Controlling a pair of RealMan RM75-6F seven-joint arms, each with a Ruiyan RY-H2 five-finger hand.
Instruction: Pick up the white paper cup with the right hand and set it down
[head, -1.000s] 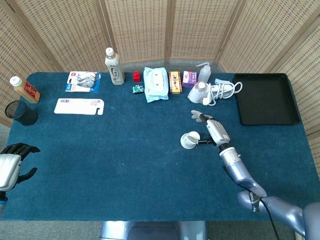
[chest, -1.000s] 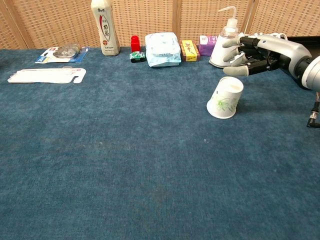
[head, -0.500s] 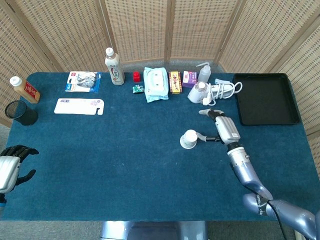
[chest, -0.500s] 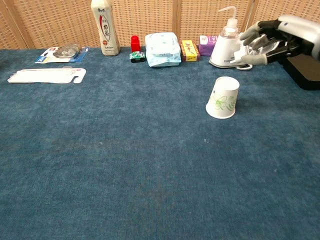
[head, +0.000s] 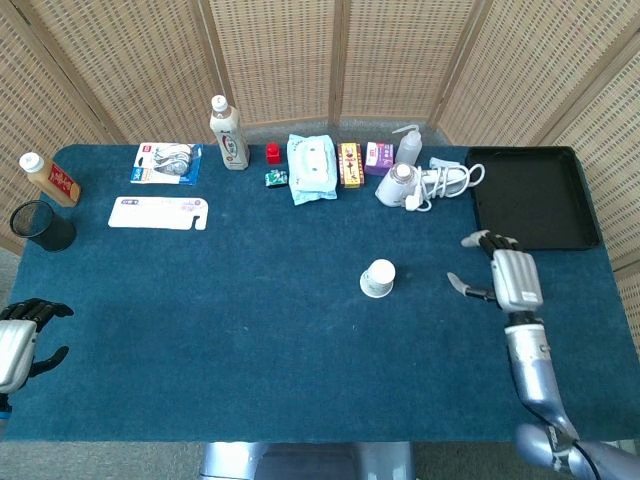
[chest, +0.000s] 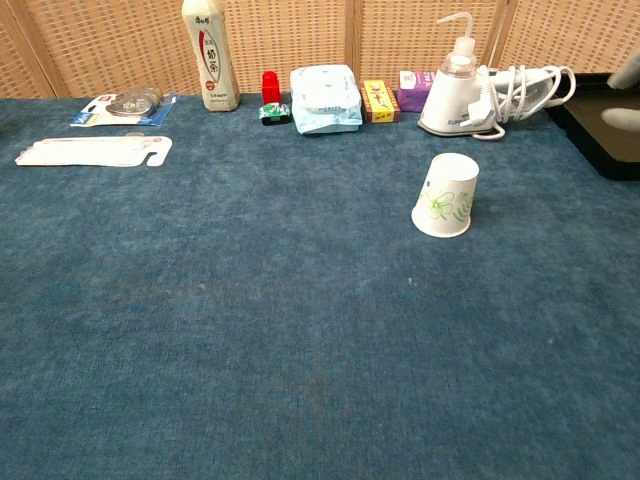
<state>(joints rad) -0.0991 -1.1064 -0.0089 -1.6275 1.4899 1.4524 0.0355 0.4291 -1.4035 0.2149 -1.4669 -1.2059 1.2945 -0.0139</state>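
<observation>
Out on the right of the table (head: 250, 330), the right hand (head: 505, 275) has pulled well clear of the cup (head: 379, 278). A second ago it was right beside the cup, fingers reaching toward it; half a second ago it was already backing off; now there is open blue cloth between them. In the chest view the hand has almost left the picture, with only a blurred sliver at the right edge beside the tray (chest: 610, 140).

The cup stands alone near the middle of the table, upside down, wide rim on the cloth and base up, its green print facing the chest camera. It has straightened too: it was tipped a second ago and now sits square. Nothing touches it.

So the read is that the cup has been set down and let go, and the job looks finished or nearly so. The hand seems to be retreating rather than lining up another grasp.

The right hand itself is empty, fingers apart and loosely extended, thumb sticking out toward the cup, touching nothing. The left hand (head: 20, 335) waits at the table's near left edge, dark fingers spread and holding nothing.
</observation>
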